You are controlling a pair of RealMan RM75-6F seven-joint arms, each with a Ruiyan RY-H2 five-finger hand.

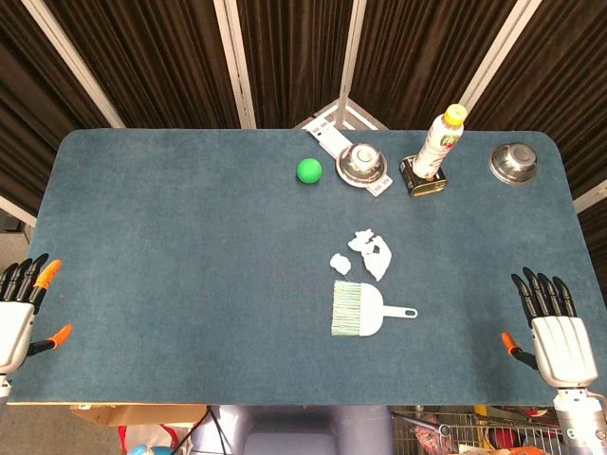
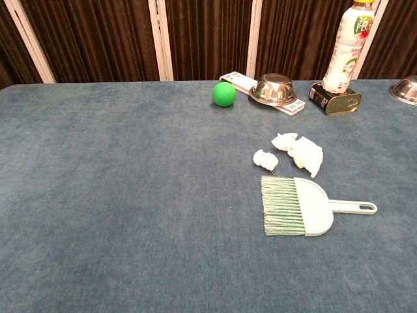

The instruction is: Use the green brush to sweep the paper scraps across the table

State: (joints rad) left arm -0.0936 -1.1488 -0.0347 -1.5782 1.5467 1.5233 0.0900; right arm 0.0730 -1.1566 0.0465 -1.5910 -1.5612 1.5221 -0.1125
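Head view: my left hand (image 1: 21, 308) is sitting at the table's (image 1: 171, 246) near-left corner, fingers apart, holding nothing. My right hand (image 1: 553, 334) is sitting at the near-right corner, fingers also spread and holding nothing. The green brush (image 1: 358, 310) is lying flat a little right of the table's centre, toward the near edge, bristles pointing to my left, handle pointing at my right hand. The paper scraps (image 1: 368, 251) are lying just beyond the brush on its far side, one small piece almost touching the bristles. Along the far edge: green ball (image 1: 309, 170), steel bowl (image 1: 361, 163) on a white tray, bottle (image 1: 440, 142) standing on a flat tin (image 1: 423, 178), second steel bowl (image 1: 514, 162) toward the far-right corner.

Chest view: neither hand is showing. The brush (image 2: 301, 206) is lying flat with its handle loop toward the right edge. The scraps (image 2: 296, 152) are sitting between the brush and the far-edge items, well apart from the bowl (image 2: 273, 89) and ball (image 2: 224, 94).

Step in hand, as I judge it: reaching for the brush, nothing gripped yet. I'm planning on the right hand, since the handle is facing it. Coming in low from the right, closing around the handle only, keeping fingers off the bristles and off the nearest scrap. Handle is thin and flat on cloth, so I'm expecting it to slide; pinching rather than scooping. Then lifting, setting bristles down on the far side of the scraps, and sweeping away from the bottle, which looks tippy on that tin.
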